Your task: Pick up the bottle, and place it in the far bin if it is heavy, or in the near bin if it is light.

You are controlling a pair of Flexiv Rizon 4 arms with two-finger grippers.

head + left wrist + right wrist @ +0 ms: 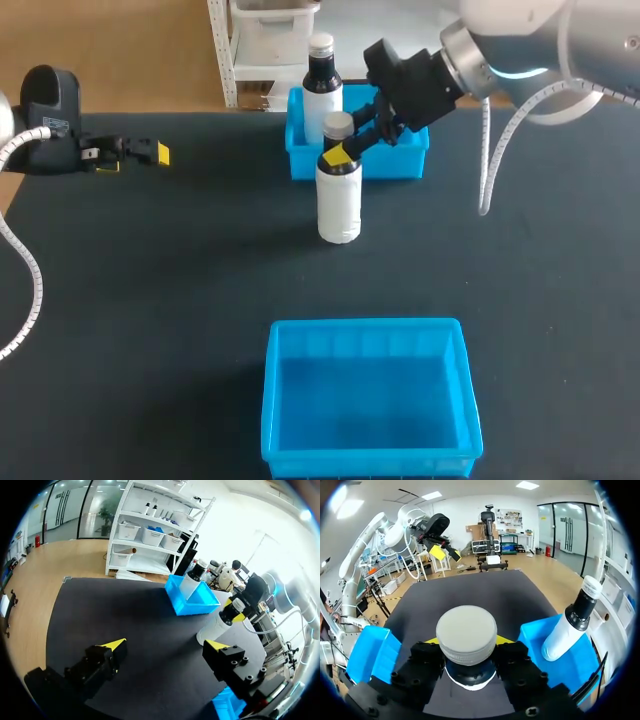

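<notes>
Clamping the bottle [339,200] by its neck, R gripper [342,150] holds it upright just at 6 o'clock of far bin [410,162], 12 o'clock of near bin [368,330]; L gripper [165,645] spread open, table [150,300] 10 o'clock.

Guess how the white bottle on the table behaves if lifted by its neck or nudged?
Tall and narrow, the white bottle stands upright, so a side push likely tips it. The right gripper grips the neck under the wider cap, which should resist slipping on lift. Weight: cannot tell.
</notes>
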